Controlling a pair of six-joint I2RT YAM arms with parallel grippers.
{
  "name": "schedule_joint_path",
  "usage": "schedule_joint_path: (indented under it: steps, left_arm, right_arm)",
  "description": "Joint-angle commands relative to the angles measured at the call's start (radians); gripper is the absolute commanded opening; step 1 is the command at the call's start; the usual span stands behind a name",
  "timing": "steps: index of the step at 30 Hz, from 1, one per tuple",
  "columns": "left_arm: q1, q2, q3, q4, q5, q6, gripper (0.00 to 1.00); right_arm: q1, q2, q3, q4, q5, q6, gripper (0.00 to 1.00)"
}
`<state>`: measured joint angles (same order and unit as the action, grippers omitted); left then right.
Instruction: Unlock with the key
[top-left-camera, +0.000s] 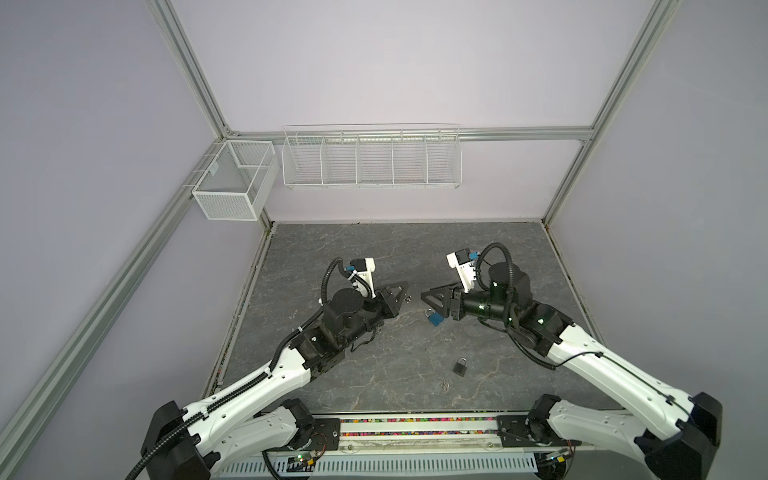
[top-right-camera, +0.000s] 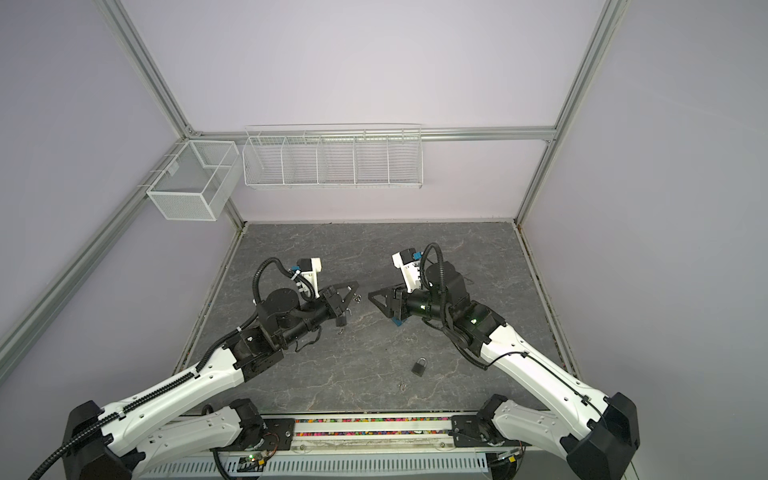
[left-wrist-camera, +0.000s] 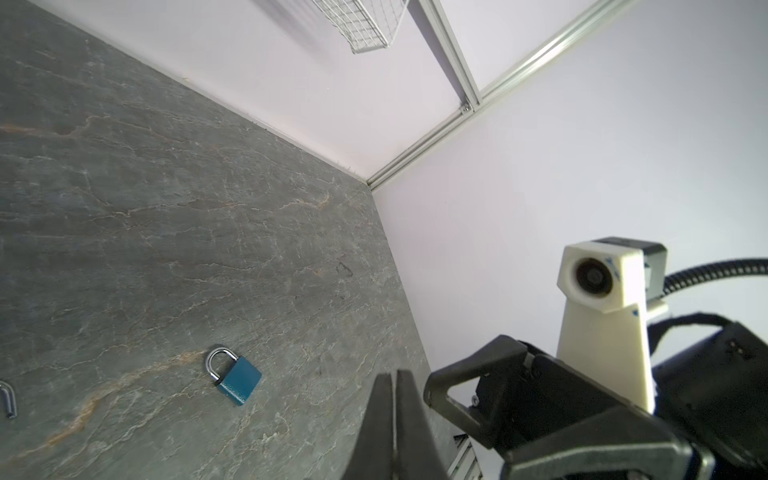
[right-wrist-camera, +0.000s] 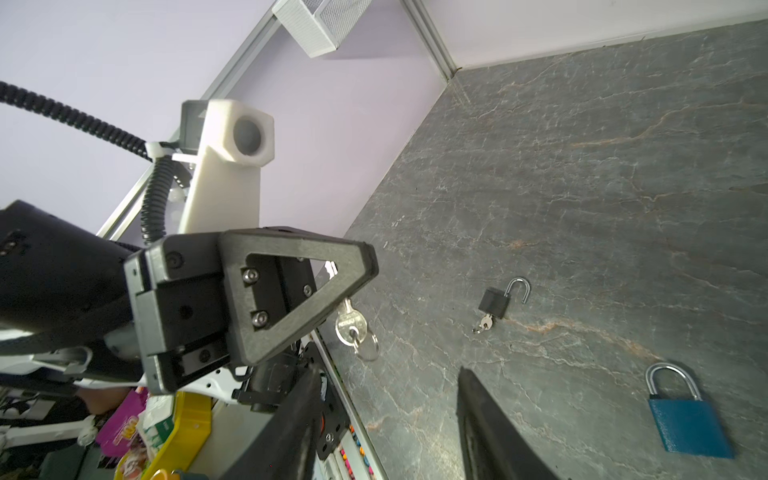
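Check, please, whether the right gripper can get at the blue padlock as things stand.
Probably yes: the blue padlock lies flat on the table beside the open right gripper, with nothing between.

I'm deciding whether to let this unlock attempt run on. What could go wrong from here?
The shut left gripper seems to pinch the key by its blade, head and ring hanging free, so inserting it may fail. The blue padlock lies loose on the table, outside the open right gripper; the key's push would likely slide it.
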<state>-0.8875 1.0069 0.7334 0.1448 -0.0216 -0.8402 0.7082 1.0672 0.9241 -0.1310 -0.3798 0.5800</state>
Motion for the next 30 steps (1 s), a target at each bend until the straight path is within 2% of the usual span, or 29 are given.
schedule_joint_path:
  steps: [1,6,9,15,21,23,30]
  left_arm:
    - [-0.016,0.011,0.005,0.054,0.040,0.190,0.00]
    - [-0.026,0.028,-0.020,0.159,0.130,0.258,0.00]
    - [-0.035,0.032,-0.013,0.187,0.153,0.276,0.00]
    - [-0.048,0.045,-0.012,0.261,0.194,0.296,0.00]
    - [-0.057,0.046,-0.012,0.317,0.214,0.292,0.00]
    - [-0.059,0.046,-0.010,0.325,0.218,0.290,0.00]
    - [-0.063,0.048,-0.005,0.334,0.223,0.284,0.00]
  right_arm:
    - [-0.026,-0.060,-0.053,0.007,-0.136,0.051,0.62]
    - [-0.044,-0.121,-0.173,0.178,-0.195,0.142,0.74]
    - [-0.041,-0.119,-0.219,0.307,-0.248,0.195,0.75]
    - [-0.039,-0.108,-0.237,0.423,-0.257,0.215,0.74]
    - [-0.038,-0.088,-0.243,0.543,-0.256,0.243,0.63]
    - [-0.037,-0.074,-0.235,0.553,-0.259,0.241,0.53]
    - [-0.024,-0.052,-0.232,0.594,-0.263,0.239,0.42]
